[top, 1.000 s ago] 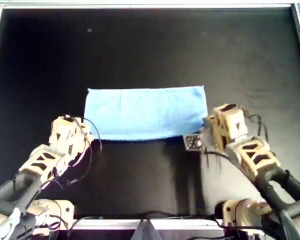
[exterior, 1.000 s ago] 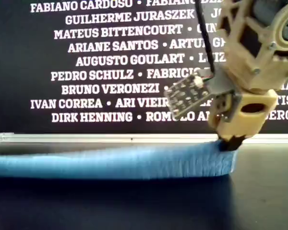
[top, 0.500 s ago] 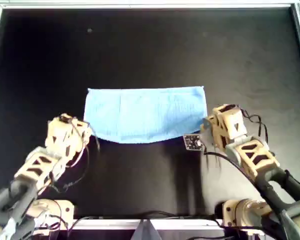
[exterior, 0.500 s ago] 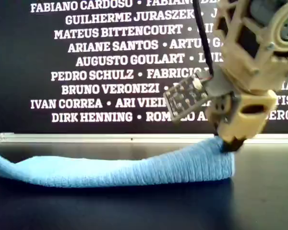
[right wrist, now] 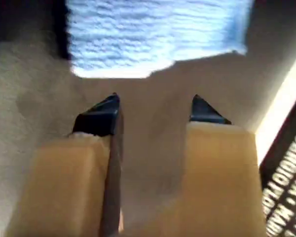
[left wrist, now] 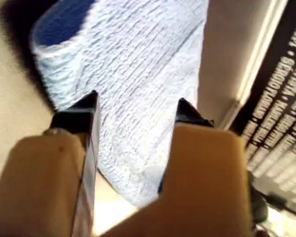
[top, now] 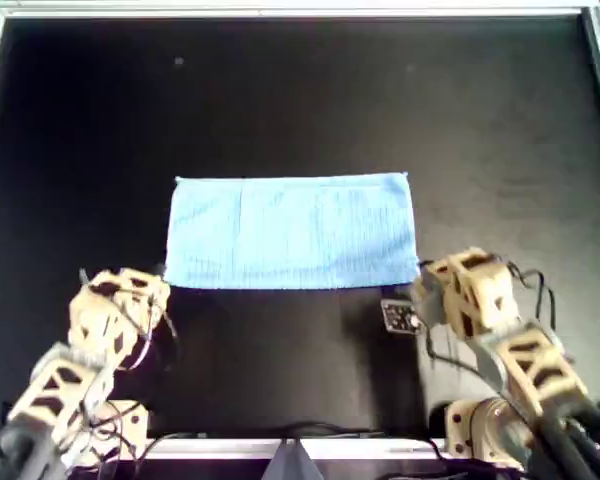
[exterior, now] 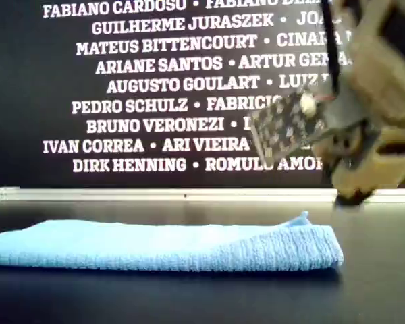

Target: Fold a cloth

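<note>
The light blue cloth [top: 292,232] lies flat on the black table as a wide rectangle doubled over in two layers, seen edge-on in the exterior view [exterior: 162,244]. My left gripper [top: 130,283] is open, just off the cloth's near corner at the overhead view's left; its wrist view shows the cloth [left wrist: 138,59] beyond the open left gripper [left wrist: 138,106]. My right gripper [top: 448,272] is open too, raised clear of the other near corner [exterior: 354,197]. In its wrist view the cloth [right wrist: 153,34] lies ahead of the empty right gripper [right wrist: 155,103].
A metal rim [top: 280,10] frames the black table [top: 300,90]. A dark banner with white names [exterior: 155,88] stands behind the table in the exterior view. A small circuit board [top: 399,316] juts from the right arm.
Both grippers have let go of the cloth's near corners and drawn back toward the overhead view's bottom. The right one has also risen. The lifted edge has dropped flat.
</note>
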Tool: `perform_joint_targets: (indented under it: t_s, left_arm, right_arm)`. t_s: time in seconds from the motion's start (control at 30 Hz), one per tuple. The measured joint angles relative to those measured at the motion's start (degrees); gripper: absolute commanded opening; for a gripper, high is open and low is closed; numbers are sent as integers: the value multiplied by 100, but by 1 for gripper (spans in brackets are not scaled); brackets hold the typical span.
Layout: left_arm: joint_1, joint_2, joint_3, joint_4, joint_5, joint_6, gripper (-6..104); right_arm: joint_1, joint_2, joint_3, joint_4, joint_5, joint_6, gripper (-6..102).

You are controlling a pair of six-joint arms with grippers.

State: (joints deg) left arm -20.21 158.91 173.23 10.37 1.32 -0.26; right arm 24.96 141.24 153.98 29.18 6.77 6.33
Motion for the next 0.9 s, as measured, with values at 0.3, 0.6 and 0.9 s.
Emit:
perform_joint_targets:
  t_s: [0.3, 0.6, 0.9]
  left_arm:
    - [246, 1512, 0, 0, -158, 0, 54]
    - [729, 1679, -18, 0, -1283, 0, 54]
    - [729, 1679, -18, 0, -1564, 0, 54]
  right_arm:
    - [-149, 2733, 888, 9, 360, 0, 56]
    - [-229, 3524, 1011, -26, 1055, 70, 57]
    - [-229, 3524, 1230, -97, 1081, 53, 57]
